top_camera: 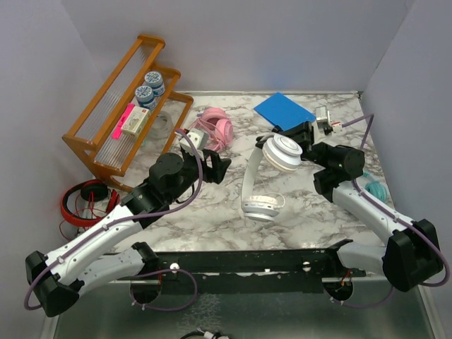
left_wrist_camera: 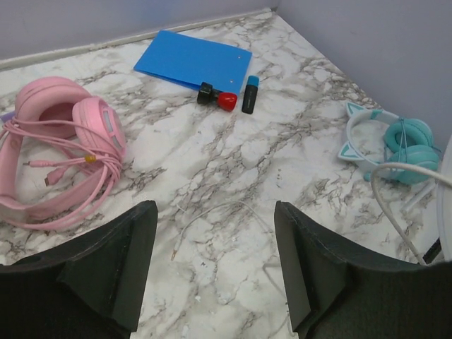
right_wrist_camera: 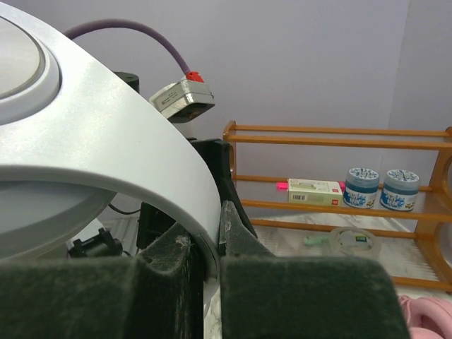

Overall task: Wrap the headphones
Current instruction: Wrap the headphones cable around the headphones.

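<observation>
- The white headphones (top_camera: 270, 176) hung in the air over mid-tabletop. One ear cup was raised at the far end and the other hung above the marble nearer the arms, so the headband's long axis ran roughly far to near.
- The right gripper (right_wrist_camera: 205, 258) was pinched on the white headband, holding up that far end.
- The thin white cable (left_wrist_camera: 212, 206) curved loose on the tabletop (left_wrist_camera: 233, 152), directly ahead of the left gripper (left_wrist_camera: 214, 236) and in line with the gap between its fingers. The plug tip lay toward the left-hand finger.
- The left gripper was spread with nothing in it. That arm was the nearer one to the cable and looked best placed to take it.
- The pink headphones (left_wrist_camera: 63, 145), their cable bundled over them, sat just left of that approach. The teal cat-ear pair (left_wrist_camera: 395, 145) was well apart to the right.
- Flat marble surrounded the cable, and a blue folder (left_wrist_camera: 191, 62) lay far beyond it.
</observation>
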Tool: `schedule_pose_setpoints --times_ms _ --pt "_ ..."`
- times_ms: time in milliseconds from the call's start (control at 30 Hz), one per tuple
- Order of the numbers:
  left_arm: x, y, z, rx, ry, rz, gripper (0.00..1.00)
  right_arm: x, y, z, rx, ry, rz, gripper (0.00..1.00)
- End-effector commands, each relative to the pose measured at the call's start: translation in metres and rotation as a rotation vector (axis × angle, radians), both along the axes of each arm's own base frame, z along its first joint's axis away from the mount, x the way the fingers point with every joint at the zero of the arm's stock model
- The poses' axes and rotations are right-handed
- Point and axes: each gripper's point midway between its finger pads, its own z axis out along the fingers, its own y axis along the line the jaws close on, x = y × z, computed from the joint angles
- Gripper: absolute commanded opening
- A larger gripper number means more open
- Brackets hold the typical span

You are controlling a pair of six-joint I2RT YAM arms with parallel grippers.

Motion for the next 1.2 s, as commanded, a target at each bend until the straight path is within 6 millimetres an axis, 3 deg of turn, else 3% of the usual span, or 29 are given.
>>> schedule_pose_setpoints --times_ms 0,100,233,467,600,767,833,1167 --pt "-0.012 0.010 -0.018 -0.017 0.060 0.006 0.73 -0.006 -0.005 0.022 0.050 -0.024 -0.003 0.01" --pt "-0.030 0.003 -0.010 -0.091 0.075 -0.079 0.70 -0.010 -0.005 0.024 0.032 -0.049 0.009 0.01" --pt "-0.059 -0.012 0.027 -0.263 0.146 -0.216 0.57 -0.013 -0.002 0.024 -0.003 -0.068 0.027 0.01" --pt "-0.094 -0.031 0.062 -0.418 0.295 -0.393 0.65 -0.011 0.001 0.019 -0.035 -0.072 0.030 0.01" --pt "-0.102 -0.040 0.055 -0.447 0.399 -0.437 0.66 -0.008 0.002 0.013 -0.049 -0.067 0.024 0.01" --pt "-0.101 -0.049 0.026 -0.411 0.515 -0.429 0.53 -0.005 0.005 0.013 -0.059 -0.063 0.040 0.01" --pt "-0.099 -0.051 0.022 -0.414 0.520 -0.424 0.52 -0.006 0.005 0.015 -0.054 -0.063 0.046 0.01" --pt "-0.102 -0.066 0.026 -0.476 0.526 -0.512 0.52 -0.004 0.006 0.008 -0.050 -0.038 0.056 0.01"
